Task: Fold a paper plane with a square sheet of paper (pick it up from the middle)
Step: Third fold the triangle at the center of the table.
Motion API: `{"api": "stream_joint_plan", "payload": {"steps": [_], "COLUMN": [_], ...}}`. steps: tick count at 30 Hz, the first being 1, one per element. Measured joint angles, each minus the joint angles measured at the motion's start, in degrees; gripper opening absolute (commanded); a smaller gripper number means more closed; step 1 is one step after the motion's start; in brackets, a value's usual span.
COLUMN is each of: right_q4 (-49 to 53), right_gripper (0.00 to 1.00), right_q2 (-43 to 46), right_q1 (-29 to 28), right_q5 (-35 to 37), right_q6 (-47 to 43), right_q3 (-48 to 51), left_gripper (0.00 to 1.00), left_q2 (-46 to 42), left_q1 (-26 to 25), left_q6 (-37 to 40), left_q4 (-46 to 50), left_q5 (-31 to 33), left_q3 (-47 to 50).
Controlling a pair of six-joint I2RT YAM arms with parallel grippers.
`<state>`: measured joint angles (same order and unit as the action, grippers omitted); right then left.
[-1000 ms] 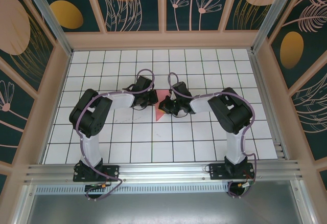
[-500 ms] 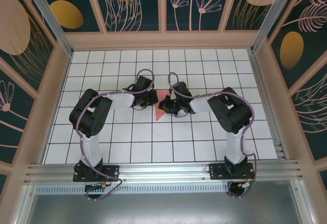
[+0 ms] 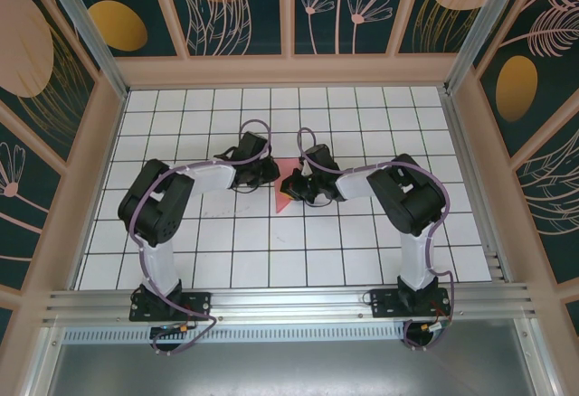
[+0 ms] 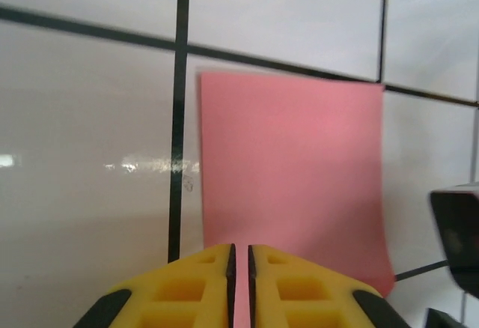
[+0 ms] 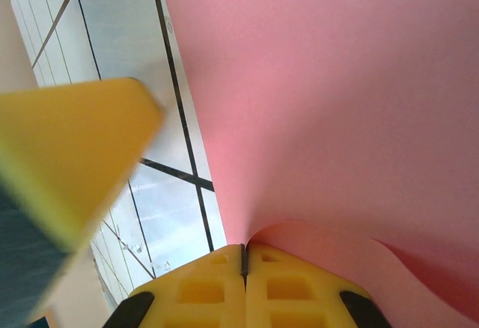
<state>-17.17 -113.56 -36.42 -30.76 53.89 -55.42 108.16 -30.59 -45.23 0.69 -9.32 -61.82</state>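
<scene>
Left tool [image 4: 240, 248], right tool [image 5: 244, 248] tight on pink sheet [image 4: 292, 178]

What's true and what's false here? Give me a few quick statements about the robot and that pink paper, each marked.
1. The sheet of paper is pink-red. True.
2. The left gripper is wide open. False: it is shut on the paper's edge.
3. The board is white with black grid lines. True.
4. The paper is a finished dart. False: it is a smooth sheet, curling by the right gripper.
5. The right gripper is shut on the paper. True.
</scene>
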Motion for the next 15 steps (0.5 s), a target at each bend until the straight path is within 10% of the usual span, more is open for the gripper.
{"api": "stream_joint_plan", "payload": {"steps": [15], "right_q4": [-1.09], "right_gripper": [0.30], "right_q2": [0.04], "right_q1": [0.00], "right_q5": [-1.70], "right_q6": [0.00], "right_q3": [-0.59], "left_gripper": [0.20], "left_q2": [-9.49], "left_q1": [3.54], "left_q6": [-5.11], "left_q4": [-1.36], "left_q5": [1.46], "left_q3": [9.51]}}
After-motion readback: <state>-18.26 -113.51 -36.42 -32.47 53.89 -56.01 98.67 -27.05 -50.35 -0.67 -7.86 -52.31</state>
